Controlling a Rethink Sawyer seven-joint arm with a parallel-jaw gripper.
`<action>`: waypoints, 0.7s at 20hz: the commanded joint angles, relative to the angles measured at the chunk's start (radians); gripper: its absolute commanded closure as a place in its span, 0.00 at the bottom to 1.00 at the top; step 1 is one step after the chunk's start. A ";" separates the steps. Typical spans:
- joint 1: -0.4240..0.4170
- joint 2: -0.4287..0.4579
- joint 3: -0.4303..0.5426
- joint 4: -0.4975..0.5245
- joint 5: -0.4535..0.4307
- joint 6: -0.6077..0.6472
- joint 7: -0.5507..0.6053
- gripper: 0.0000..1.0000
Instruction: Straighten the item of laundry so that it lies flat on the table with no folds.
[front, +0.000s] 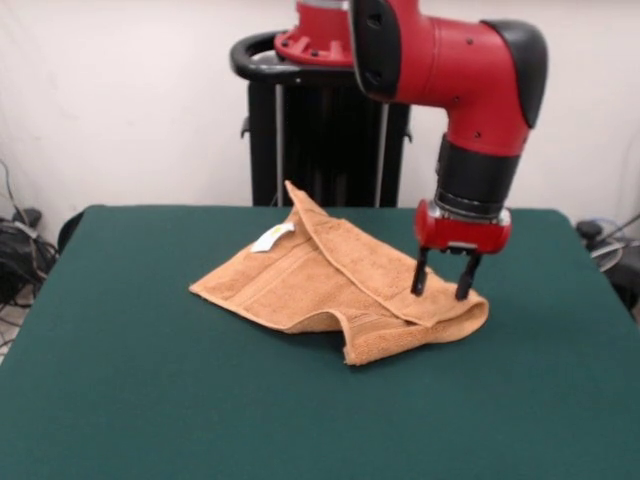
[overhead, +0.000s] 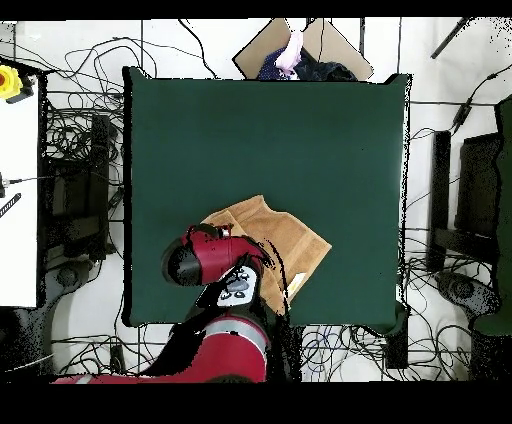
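A rumpled, folded towel (front: 330, 285) lies on the green desk (front: 150, 400); the released hand (front: 445, 285) hovers over its right fold.

An orange-tan terry towel (front: 330, 285) lies rumpled at center frame on the dark green tabletop (front: 150, 400), one flap folded diagonally across it, a corner peaked upward, a small white tag (front: 271, 238) showing near the top.

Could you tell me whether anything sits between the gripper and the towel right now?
Nothing visible does. The gripper hangs open directly over the folded part of the towel, its fingertips at or just above the cloth. The table around the towel shows only green felt.
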 joint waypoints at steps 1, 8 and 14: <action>0.032 0.041 -0.040 -0.096 0.006 0.063 0.106 0.00; 0.029 0.166 -0.018 -0.115 0.015 -0.090 0.149 0.00; 0.046 0.179 -0.028 -0.110 0.026 -0.100 0.156 0.00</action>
